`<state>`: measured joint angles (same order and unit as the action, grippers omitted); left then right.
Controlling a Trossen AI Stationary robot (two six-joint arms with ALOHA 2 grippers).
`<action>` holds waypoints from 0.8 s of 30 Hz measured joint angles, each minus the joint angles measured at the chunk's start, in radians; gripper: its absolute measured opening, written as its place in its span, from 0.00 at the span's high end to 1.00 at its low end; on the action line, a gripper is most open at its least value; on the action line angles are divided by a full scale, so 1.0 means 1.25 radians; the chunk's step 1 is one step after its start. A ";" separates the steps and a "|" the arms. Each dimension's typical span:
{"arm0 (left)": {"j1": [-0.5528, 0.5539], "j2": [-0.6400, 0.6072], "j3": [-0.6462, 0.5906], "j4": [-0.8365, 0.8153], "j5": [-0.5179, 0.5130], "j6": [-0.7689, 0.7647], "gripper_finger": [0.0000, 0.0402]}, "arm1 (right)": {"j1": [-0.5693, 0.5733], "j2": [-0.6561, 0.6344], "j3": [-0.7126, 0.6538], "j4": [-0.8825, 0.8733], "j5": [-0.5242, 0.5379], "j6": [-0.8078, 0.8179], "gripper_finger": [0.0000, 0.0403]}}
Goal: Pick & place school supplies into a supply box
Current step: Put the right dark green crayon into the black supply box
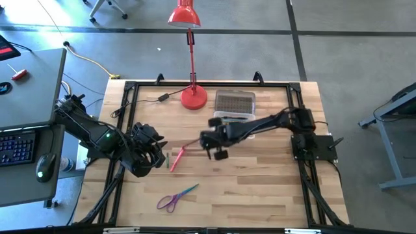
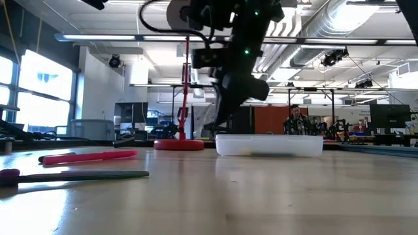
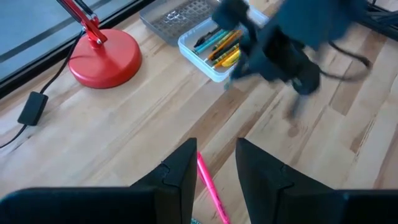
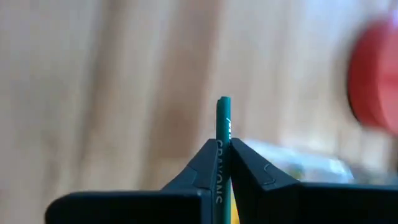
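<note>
My right gripper [image 1: 209,140] hangs above the table's middle, just left of the clear supply box [image 1: 232,118], and is shut on a green crayon-like pencil [image 4: 224,115]. The box holds several pens [image 3: 217,46]; its grey bumpy lid [image 1: 234,101] lies behind it. My left gripper [image 1: 155,153] is open at the table's left. A pink pen [image 1: 177,158] lies flat just beyond it and shows between its fingers in the left wrist view [image 3: 210,186]. Purple-handled scissors [image 1: 175,197] lie flat near the front edge. My right gripper pinches the green pencil between its two fingers. The pencil lies along the fingers, and its free end [image 4: 224,106] sticks out a little past the fingertips. It is lifted clear of the table.
The red desk lamp's round base [image 1: 194,98] stands at the back, left of the lid, with its cord running left. A short green piece [image 1: 167,158] lies beside the pink pen. The black frame rails [image 1: 130,97] border the table. Bare wood lies at the front right.
</note>
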<state>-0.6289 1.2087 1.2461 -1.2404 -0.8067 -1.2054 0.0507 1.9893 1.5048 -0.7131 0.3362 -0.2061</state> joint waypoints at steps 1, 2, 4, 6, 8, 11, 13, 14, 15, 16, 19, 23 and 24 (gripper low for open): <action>0.000 0.000 0.000 0.000 -0.001 0.000 0.65 | -0.014 -0.013 -0.009 -0.009 0.004 0.010 0.96; 0.000 0.000 0.000 0.000 -0.003 0.000 0.65 | -0.030 -0.027 -0.023 -0.004 0.006 0.019 0.96; 0.000 0.000 0.000 0.001 -0.006 0.003 0.65 | -0.063 -0.060 -0.069 0.027 0.001 0.024 0.98; 0.000 0.000 0.000 0.000 -0.006 0.004 0.65 | -0.099 -0.093 -0.134 0.068 -0.002 0.022 0.99; 0.000 0.000 0.000 0.000 -0.006 0.007 0.65 | -0.136 -0.127 -0.206 0.126 -0.009 0.024 0.99; 0.000 0.000 0.000 0.000 -0.007 0.022 0.65 | -0.185 -0.172 -0.303 0.257 -0.039 0.041 0.97; 0.000 0.000 0.000 0.000 -0.013 0.024 0.65 | -0.209 -0.188 -0.366 0.321 -0.079 0.041 0.96; 0.000 0.000 0.000 0.000 -0.016 0.025 0.65 | -0.218 -0.189 -0.394 0.357 -0.098 0.041 0.95; 0.000 0.000 0.000 0.000 -0.017 0.025 0.65 | -0.225 -0.187 -0.416 0.393 -0.116 0.040 0.95; 0.000 0.000 0.000 0.000 -0.018 0.025 0.65 | -0.231 -0.187 -0.437 0.421 -0.129 0.037 0.95; 0.000 0.000 0.000 0.000 -0.019 0.025 0.65 | -0.237 -0.187 -0.483 0.486 -0.119 0.029 0.93; 0.000 0.000 0.000 0.001 -0.019 0.025 0.65 | -0.234 -0.193 -0.491 0.494 -0.074 -0.012 0.89; 0.000 0.000 0.000 0.001 -0.019 0.025 0.65 | -0.233 -0.193 -0.485 0.496 -0.071 -0.020 0.87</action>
<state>-0.6289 1.2087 1.2461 -1.2388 -0.8302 -1.1744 -0.2406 1.7477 0.8992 -0.0936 0.2469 -0.2315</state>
